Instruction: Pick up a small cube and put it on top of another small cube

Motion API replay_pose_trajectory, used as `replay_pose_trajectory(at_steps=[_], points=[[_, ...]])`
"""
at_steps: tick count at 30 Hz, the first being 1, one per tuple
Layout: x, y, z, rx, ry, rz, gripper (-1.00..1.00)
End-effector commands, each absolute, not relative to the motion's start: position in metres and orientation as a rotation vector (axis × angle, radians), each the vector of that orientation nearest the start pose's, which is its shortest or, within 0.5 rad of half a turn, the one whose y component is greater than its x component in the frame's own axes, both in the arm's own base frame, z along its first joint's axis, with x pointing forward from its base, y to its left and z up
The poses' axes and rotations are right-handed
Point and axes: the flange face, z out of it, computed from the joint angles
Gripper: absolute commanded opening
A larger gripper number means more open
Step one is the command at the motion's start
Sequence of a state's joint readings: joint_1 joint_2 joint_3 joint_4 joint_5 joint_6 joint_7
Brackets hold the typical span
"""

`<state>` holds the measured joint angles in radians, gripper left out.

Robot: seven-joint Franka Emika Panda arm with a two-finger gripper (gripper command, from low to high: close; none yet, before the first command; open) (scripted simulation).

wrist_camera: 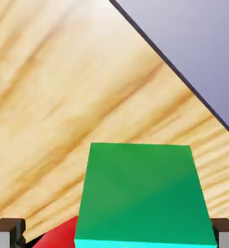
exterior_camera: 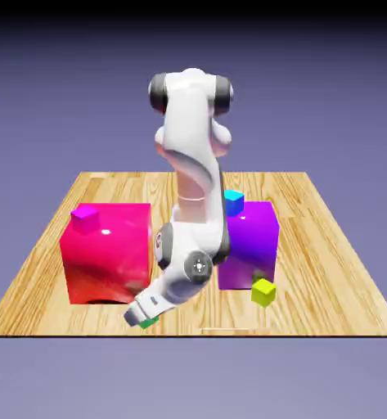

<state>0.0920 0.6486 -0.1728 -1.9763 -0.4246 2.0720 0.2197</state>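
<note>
The small teal-green cube (wrist_camera: pixel 144 191) fills the lower hand view, lying on the wooden table (wrist_camera: pixel 63 97) between my two grey fingertips (wrist_camera: pixel 7 231). My gripper (wrist_camera: pixel 117 232) is open around it, with a wide gap on the left side and the right finger close beside it. In the exterior view the gripper (exterior_camera: pixel 141 317) is down at the table's front edge, and only a sliver of the teal cube (exterior_camera: pixel 150 323) shows under it. The other small cube (exterior_camera: pixel 234 201), blue with a cyan top, sits at the upper left corner of the big purple block (exterior_camera: pixel 249 245).
A big pink-red block (exterior_camera: pixel 106 254) with a tiny magenta cube (exterior_camera: pixel 84 218) on top stands at the exterior view's left, close to my hand. A yellow-green small cube (exterior_camera: pixel 263 291) lies before the purple block. The table's edge (wrist_camera: pixel 174 68) runs just past the teal cube.
</note>
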Motion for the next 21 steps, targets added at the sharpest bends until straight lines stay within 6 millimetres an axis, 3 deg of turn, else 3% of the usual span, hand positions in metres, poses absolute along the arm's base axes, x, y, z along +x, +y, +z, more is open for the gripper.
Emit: replay_pose_trajectory(at_steps=[1,8,9,15,21], points=[[0.539,-0.071,0.112,-3.470,-0.030,0.927,0.00],[0.536,-0.084,0.107,-3.511,-0.011,0.871,0.00],[0.536,-0.084,0.107,-3.511,-0.011,0.871,-1.00],[0.538,-0.073,0.109,-3.473,-0.027,0.922,-1.00],[0.546,-0.064,0.129,-3.470,-0.034,0.924,-1.00]])
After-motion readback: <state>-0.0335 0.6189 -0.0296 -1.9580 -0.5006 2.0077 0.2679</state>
